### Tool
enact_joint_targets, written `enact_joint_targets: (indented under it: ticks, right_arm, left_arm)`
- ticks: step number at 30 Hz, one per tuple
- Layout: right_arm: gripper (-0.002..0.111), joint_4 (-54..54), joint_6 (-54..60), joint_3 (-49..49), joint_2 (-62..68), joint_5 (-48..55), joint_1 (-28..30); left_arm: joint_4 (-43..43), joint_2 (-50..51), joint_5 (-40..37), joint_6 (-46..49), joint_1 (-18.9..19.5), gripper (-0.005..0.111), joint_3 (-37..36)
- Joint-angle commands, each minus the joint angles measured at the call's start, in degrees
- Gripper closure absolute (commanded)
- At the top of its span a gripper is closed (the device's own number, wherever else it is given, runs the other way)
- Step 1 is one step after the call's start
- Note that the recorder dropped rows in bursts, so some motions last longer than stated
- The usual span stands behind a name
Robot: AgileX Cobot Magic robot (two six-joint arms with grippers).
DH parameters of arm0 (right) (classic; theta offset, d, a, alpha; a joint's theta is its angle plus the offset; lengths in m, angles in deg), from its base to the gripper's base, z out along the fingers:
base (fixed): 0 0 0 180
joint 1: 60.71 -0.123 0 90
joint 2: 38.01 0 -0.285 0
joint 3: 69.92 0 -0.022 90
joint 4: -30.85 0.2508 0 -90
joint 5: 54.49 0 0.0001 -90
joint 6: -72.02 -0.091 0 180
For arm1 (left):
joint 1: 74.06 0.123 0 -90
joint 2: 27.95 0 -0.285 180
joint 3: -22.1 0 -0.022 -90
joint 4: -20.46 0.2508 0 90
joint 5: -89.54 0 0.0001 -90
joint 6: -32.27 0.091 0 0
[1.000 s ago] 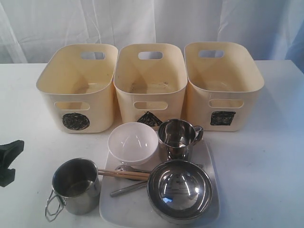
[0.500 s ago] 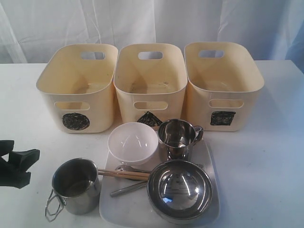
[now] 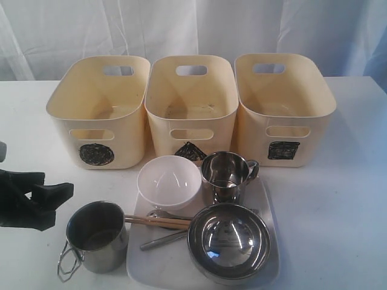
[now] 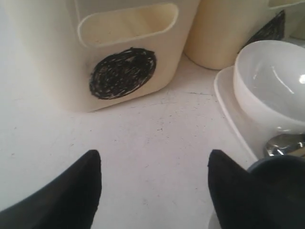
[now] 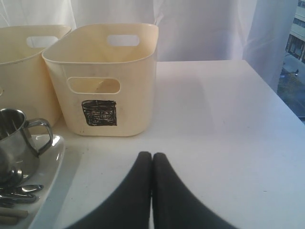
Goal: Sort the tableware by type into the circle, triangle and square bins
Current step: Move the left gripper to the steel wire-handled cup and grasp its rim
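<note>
Bins, three, cream plastic, in a row at the back of the desk (image 3: pixel 338 199): circle bin (image 3: pixel 66 130) left, triangle bin (image 3: pixel 160 130) middle, square bin (image 3: pixel 254 136) right.

Tableware, in front of the bins: large white square plate (image 3: pixel 158 266) carrying small white bowl (image 3: pixel 169 181), steel mug (image 3: pixel 225 178), large steel bowl (image 3: pixel 228 241), wooden chopsticks (image 3: pixel 158 222) and steel cutlery (image 3: pixel 162 241). Off the plate: second steel mug (image 3: pixel 97 235), upright on the desk just beside the plate's left edge.

Arms: left jaws spread wide, holding nothing, low over bare desk left of that mug, facing the circle mark; right jaws pressed together, holding nothing, over bare desk in front of the square bin.
</note>
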Motion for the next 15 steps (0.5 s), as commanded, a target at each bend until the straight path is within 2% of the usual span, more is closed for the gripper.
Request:
enact_joint_targets:
  ticks: [1, 6, 11, 15]
  right_arm:
    - [0.108, 0.0, -0.1, 0.3, -0.3, -0.7, 0.2]
    - [0.108, 0.0, -0.1, 0.3, -0.3, -0.7, 0.2]
    - [0.108, 0.0, -0.1, 0.3, -0.3, -0.7, 0.2]
    - [0.108, 0.0, -0.1, 0.3, -0.3, -0.7, 0.2]
  left_arm:
    - [3.3, 0.1, 0.7, -1.9, -1.0, 0.04, 0.2]
    - [6.3, 0.1, -0.1, -2.3, -3.7, 0.04, 0.2]
    - [6.6, 0.1, -6.3, -2.3, -7.1, 0.04, 0.2]
    - [6.6, 0.1, -6.9, -2.3, -7.8, 0.04, 0.2]
